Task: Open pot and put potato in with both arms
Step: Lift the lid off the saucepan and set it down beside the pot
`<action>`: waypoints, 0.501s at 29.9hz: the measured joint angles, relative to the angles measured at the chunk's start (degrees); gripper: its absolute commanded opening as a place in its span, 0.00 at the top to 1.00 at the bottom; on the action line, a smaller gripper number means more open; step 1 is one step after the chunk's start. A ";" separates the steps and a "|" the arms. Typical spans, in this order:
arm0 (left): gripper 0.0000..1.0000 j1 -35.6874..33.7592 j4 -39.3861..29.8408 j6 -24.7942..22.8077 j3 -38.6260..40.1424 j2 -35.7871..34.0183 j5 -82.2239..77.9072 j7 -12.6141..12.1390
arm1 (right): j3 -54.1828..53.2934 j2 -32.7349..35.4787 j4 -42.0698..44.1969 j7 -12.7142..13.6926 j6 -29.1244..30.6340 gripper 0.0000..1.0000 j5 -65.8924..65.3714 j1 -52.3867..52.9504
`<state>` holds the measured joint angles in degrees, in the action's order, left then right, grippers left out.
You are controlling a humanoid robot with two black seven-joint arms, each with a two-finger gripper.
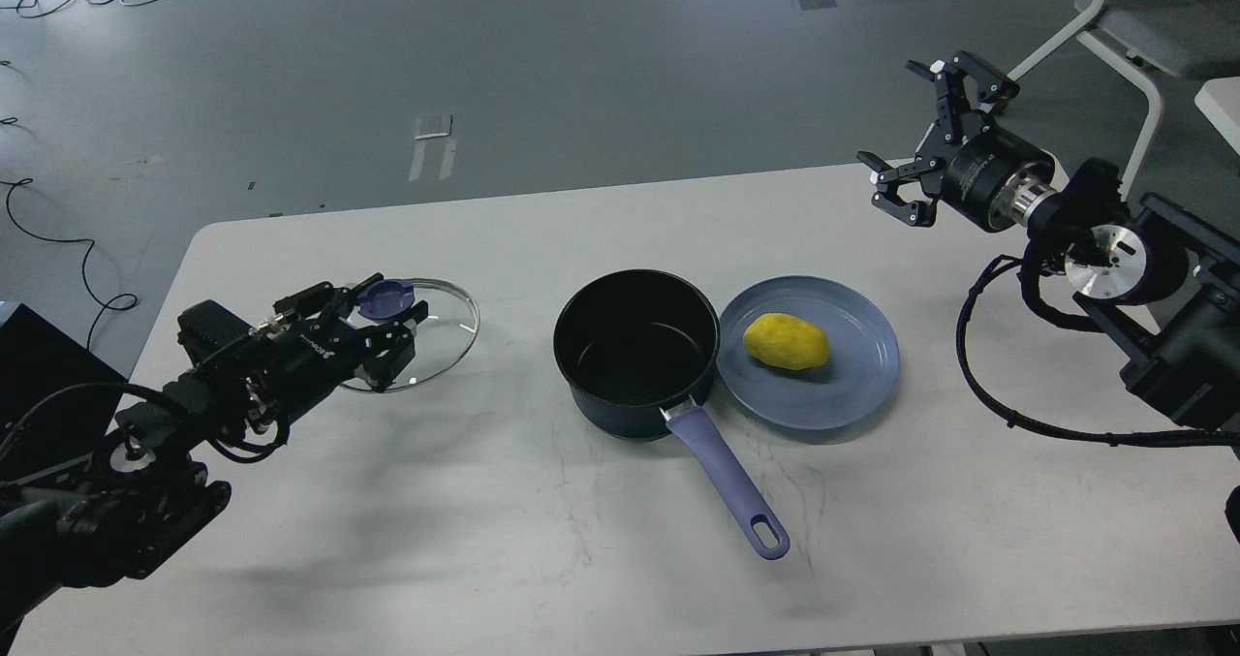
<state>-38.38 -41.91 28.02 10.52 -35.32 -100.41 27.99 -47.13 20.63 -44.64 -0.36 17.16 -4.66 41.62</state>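
Gripping lid (418,334) knob: left claw (387,319); right claw (920,128) spread wide, empty.

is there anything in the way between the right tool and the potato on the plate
Nothing visible. The right tool hangs open above the table's far right, and the potato lies uncovered on the plate.

navy pot (636,351) open (upright); yellow potato (787,341) on plate (862,370).

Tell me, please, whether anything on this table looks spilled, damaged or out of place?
Nothing stands out: the dark navy saucepan sits upright and uncovered, and the yellow egg-shaped potato lies on the light-blue plate.
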 measured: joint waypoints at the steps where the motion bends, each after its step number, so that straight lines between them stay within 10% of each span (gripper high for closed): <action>1: 0.64 0.29 0.64 0.00 -0.07 0.10 0.95 0.00 | 0.16 -0.02 0.00 0.00 -0.01 0.00 0.00 0.03; 15: 0.58 3.44 2.44 -0.02 -0.41 1.54 4.09 0.01 | 0.55 0.28 0.00 0.00 -0.03 0.00 -0.01 0.30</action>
<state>-34.94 -39.46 28.00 10.12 -33.78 -96.32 28.00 -46.58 20.91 -44.64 -0.36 17.13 -4.67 41.92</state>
